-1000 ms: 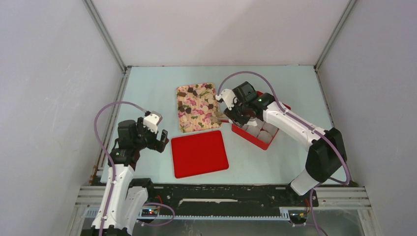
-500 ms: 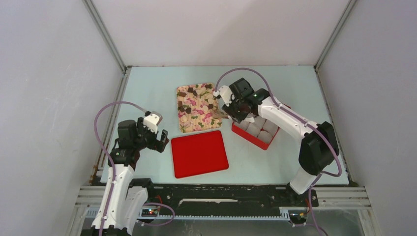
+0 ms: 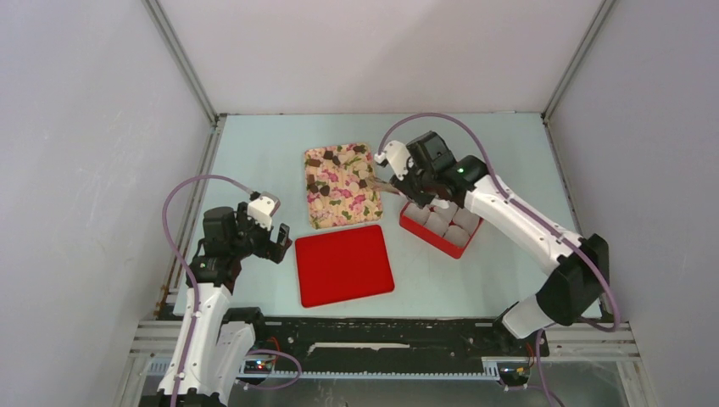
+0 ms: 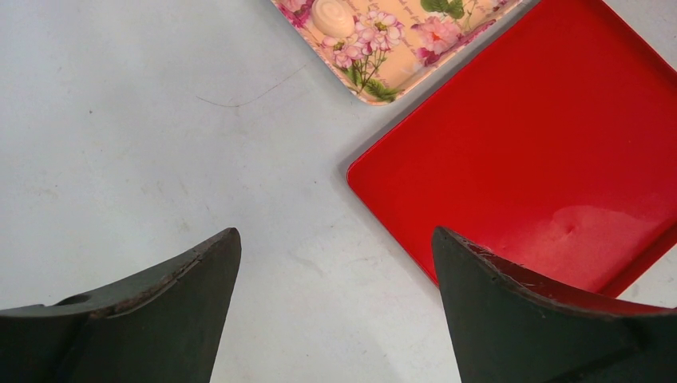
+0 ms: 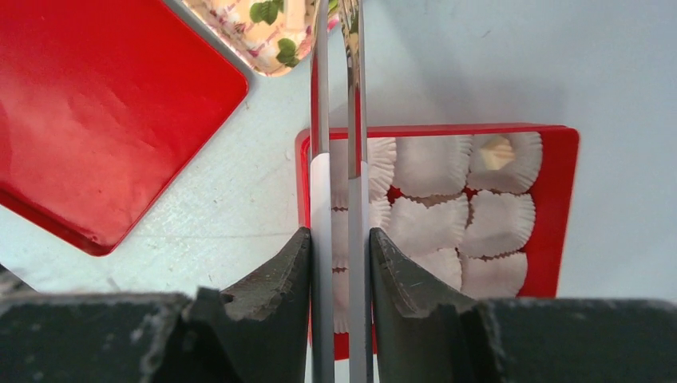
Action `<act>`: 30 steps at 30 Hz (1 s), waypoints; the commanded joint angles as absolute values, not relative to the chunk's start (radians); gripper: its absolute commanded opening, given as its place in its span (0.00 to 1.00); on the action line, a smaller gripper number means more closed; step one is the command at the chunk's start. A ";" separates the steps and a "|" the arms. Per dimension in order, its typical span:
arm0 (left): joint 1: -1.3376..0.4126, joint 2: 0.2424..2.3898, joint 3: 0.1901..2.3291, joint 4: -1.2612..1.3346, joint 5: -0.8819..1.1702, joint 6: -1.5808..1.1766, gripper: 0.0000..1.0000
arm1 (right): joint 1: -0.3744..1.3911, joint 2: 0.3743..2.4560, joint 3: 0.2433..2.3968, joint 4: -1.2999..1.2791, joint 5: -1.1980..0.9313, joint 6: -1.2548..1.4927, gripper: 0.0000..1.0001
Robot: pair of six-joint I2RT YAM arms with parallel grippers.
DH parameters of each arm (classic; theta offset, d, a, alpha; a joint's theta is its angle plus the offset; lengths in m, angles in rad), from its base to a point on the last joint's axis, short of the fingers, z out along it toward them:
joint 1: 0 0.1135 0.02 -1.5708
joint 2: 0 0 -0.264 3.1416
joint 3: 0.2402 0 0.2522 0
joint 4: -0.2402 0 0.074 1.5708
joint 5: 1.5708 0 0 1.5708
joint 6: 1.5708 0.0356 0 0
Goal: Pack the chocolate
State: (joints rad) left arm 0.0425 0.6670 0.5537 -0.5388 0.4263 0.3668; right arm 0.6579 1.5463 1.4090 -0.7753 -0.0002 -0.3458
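Note:
Several dark brown chocolate lumps (image 3: 326, 174) lie on the floral tray (image 3: 341, 212). One pale lump (image 4: 331, 14) shows in the left wrist view. My right gripper (image 3: 405, 184) is shut on metal tongs (image 5: 339, 120), which reach toward the tray's right edge; their tips run out of the wrist view. Under it is the red box (image 3: 426, 234) of white paper cups (image 5: 431, 163), and one cup holds a pale chocolate (image 5: 496, 152). My left gripper (image 3: 275, 243) is open and empty above the table, left of the red lid (image 3: 343, 264).
The red lid also shows in both wrist views, left (image 4: 543, 144) and right (image 5: 104, 120). The floral tray's corner (image 5: 259, 28) is just beyond the box (image 5: 559, 199). Grey walls close in the table on three sides.
My right arm has risen a little, with the tongs still reaching toward the tray's right edge. The left arm has not moved.

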 commanded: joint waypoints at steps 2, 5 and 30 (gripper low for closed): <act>0.047 0.658 0.571 -0.515 0.455 0.364 0.93 | 0.635 1.482 1.396 -0.739 -0.003 -0.362 0.17; 0.047 0.660 0.574 -0.518 0.456 0.362 0.93 | 0.641 1.504 1.390 -0.741 -0.031 -0.355 0.22; 0.047 0.658 0.565 -0.521 0.462 0.368 0.93 | 0.668 1.643 1.429 -0.752 -0.047 -0.332 0.36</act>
State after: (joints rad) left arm 0.0425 0.6670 0.5537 -0.5392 0.4335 0.3672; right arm 0.6571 1.6279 1.3884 -0.7750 -0.0353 -0.3405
